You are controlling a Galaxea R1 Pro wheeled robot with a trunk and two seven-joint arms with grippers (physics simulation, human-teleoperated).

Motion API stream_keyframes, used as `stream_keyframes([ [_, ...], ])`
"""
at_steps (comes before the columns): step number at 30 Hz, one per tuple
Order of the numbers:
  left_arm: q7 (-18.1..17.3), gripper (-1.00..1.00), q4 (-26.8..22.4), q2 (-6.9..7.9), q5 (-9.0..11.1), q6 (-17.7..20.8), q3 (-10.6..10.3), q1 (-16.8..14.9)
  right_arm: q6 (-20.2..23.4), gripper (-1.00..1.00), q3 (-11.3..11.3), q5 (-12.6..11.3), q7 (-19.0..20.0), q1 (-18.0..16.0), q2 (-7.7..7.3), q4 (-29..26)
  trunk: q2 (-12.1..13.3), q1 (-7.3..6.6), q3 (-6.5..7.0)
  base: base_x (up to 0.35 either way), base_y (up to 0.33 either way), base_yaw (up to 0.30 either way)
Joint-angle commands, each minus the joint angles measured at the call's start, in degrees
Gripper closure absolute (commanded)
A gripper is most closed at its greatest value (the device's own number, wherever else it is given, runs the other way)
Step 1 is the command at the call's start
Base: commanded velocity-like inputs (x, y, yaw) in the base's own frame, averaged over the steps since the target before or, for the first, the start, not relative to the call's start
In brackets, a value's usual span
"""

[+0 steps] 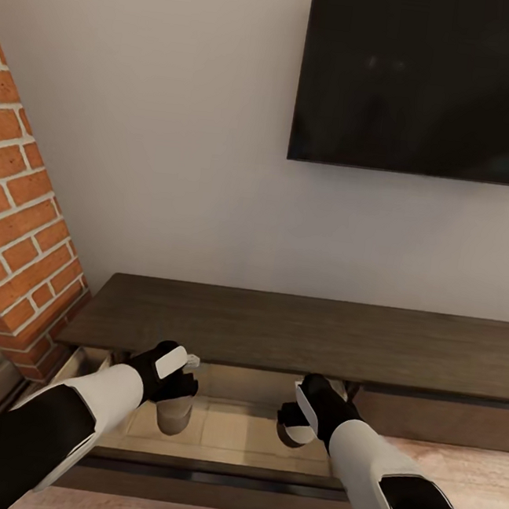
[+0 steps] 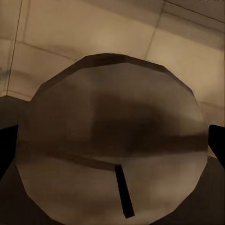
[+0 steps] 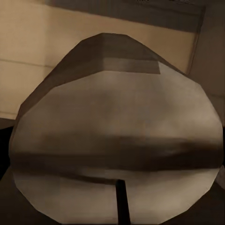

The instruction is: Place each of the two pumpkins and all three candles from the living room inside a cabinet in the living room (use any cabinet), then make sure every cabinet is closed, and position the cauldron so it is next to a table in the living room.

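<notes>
Both grippers hang over the open drawer (image 1: 218, 432) of the cabinet (image 1: 293, 334) in the head view — the left gripper (image 1: 171, 379) holds one candle (image 1: 173, 417) upright beneath it, low over the pale drawer floor, and the right gripper (image 1: 299, 418) points down a little to its right, its load mostly hidden by the wrist. Two arms reach forward, white forearms bent inward, wrists tipped down. A brick column (image 1: 19, 236) stands to the left, and a dark TV (image 1: 428, 81) hangs on the wall above. From the left wrist, one candle (image 2: 112, 145) with its dark wick (image 2: 124, 192) sits between two dark fingers (image 2: 7, 150) that press its sides, beige drawer boards behind. From the right wrist, a second candle (image 3: 117, 140) looms close, wick (image 3: 122, 201) towards the camera — the dark fingers are just visible at the edges here, pressing its sides.
</notes>
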Motion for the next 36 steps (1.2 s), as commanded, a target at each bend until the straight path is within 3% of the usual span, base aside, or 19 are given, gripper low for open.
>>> stream_keyframes([
  [1,0.00,1.00,0.22,0.00,0.03,-0.04,0.03,-0.01,0.02,1.00,0.02,0.03,-0.01,0.00,0.00,0.00,-0.42,0.22,-0.18,0.133,0.000,0.000],
  [16,0.00,1.00,0.47,-0.09,0.10,-0.36,0.06,-0.01,0.18,1.00,0.03,-0.14,-0.10,0.16,0.09,0.17,-6.43,3.52,-2.87,0.039,0.000,0.135],
  [36,-0.35,1.00,-0.22,-0.52,0.01,-1.08,-0.03,-0.01,0.15,1.00,-0.23,-0.32,-0.10,0.53,-0.52,0.26,-14.45,7.91,-6.27,0.000,0.000,-0.045],
])
